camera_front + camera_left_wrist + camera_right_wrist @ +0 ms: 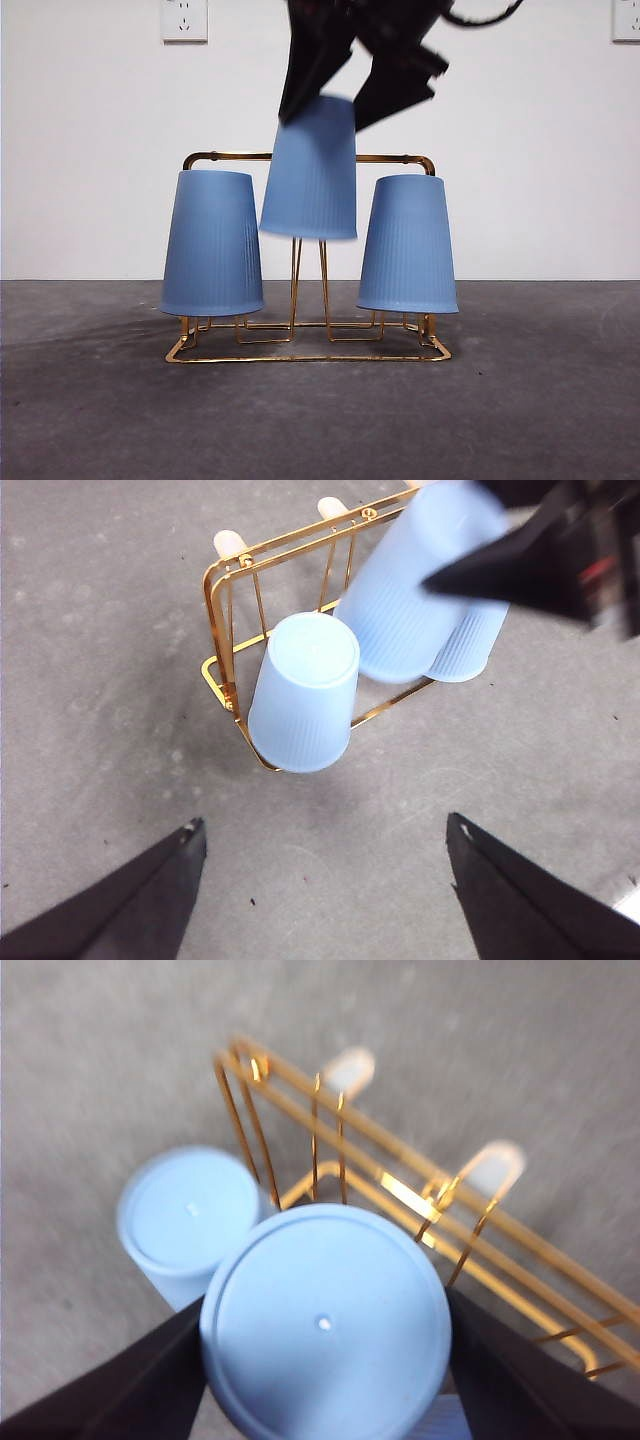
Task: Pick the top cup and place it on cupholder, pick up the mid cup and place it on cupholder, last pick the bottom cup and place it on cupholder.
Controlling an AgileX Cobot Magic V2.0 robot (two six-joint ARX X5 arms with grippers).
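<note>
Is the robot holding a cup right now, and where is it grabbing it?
Yes. The right gripper holds the middle blue cup upside down, jaws on opposite sides near its closed base, above the cupholder. The left gripper holds nothing.

1. The black two-jawed right gripper (335, 110) is chopped off by the front view's top edge, so the arm above it is out of sight.
2. The upside-down ribbed blue plastic cup it holds (310, 170) is motion-smeared in the front and left wrist views, rim edge fuzzy.
3. That cup covers the middle of the gold wire cupholder's (300, 357) arched top bar.
4. Right wrist view is soft all over; the white-tipped prongs (349, 1068) are just pale blobs.
5. The left gripper (320, 830) only shows two jaw tips, the rest cut by the frame edge.
</note>
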